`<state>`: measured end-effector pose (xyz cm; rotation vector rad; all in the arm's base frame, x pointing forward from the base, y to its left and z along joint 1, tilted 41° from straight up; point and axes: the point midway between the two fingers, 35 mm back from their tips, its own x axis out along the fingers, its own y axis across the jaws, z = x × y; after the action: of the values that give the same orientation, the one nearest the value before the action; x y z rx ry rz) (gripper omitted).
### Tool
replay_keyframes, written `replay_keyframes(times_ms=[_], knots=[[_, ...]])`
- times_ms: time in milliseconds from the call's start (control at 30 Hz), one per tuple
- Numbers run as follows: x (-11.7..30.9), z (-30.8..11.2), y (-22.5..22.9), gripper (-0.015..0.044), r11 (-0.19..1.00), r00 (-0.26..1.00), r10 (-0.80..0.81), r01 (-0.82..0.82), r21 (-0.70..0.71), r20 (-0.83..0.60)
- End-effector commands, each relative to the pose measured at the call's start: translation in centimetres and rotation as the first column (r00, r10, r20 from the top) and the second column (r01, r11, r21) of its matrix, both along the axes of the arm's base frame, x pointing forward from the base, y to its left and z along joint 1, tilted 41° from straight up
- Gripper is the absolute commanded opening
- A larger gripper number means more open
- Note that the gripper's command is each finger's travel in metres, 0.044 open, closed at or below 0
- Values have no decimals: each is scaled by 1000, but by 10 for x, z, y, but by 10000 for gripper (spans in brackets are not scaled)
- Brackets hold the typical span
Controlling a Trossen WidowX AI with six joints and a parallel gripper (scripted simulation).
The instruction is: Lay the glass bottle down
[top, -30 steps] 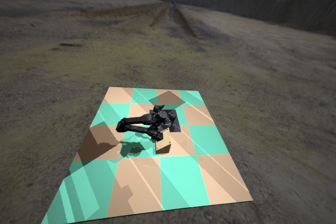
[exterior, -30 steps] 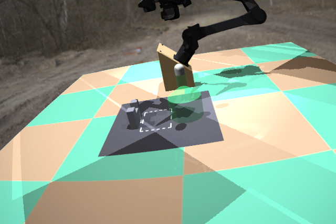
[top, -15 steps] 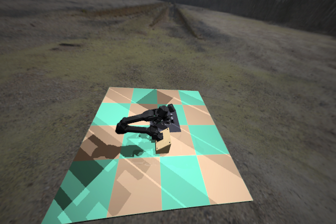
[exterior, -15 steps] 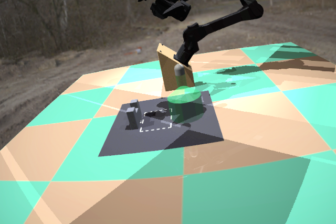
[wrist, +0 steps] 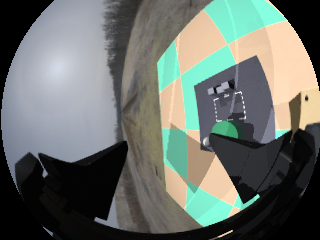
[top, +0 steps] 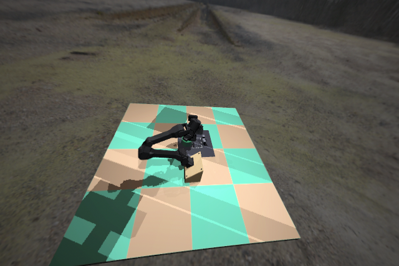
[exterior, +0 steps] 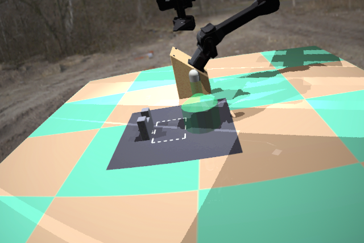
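Note:
The glass bottle (exterior: pixel 201 119) (wrist: pixel 224 129) stands upright on the dark mat (exterior: pixel 209 150) (wrist: pixel 262 90), with a wide green body, slim neck and pale round cap. In the top view it is partly hidden by the arm. The grey U-shaped rest (exterior: pixel 143 128) (wrist: pixel 225 88) stands at the mat's far end from the bottle. The dashed outline (exterior: pixel 185 119) (wrist: pixel 245 118) lies between them, with no bottle inside it. My gripper (wrist: pixel 168 142) is open and empty, high above the mat and tilted sideways, its fingers far apart. One finger overlaps the bottle's edge in the wrist view.
The arm's base is mounted at a slanted wooden block (top: pixel 193 167) (exterior: pixel 182 78) (wrist: pixel 308 112), behind the bottle in the exterior view. The arm's links rise beside the block and bend over toward the mat. The checkered table (top: pixel 219 211) (exterior: pixel 132 217) extends around the mat.

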<state>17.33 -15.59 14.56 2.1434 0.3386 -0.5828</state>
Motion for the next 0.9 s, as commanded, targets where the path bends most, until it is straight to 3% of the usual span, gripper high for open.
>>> replay_keyframes(times_ms=[0, 200, 400, 633, 867], knots=[[32, -5, 29, 440, 613, 793, 588, -566, -551, -161], [49, -9, 50, 440, 213, 559, 774, -673, -708, -298], [60, -13, 69, 440, -200, 310, 838, -592, -781, -449], [70, -19, 87, 440, -580, 73, 778, -300, -758, -624], [77, -24, 102, 440, -773, -58, 620, 120, -622, -782]])
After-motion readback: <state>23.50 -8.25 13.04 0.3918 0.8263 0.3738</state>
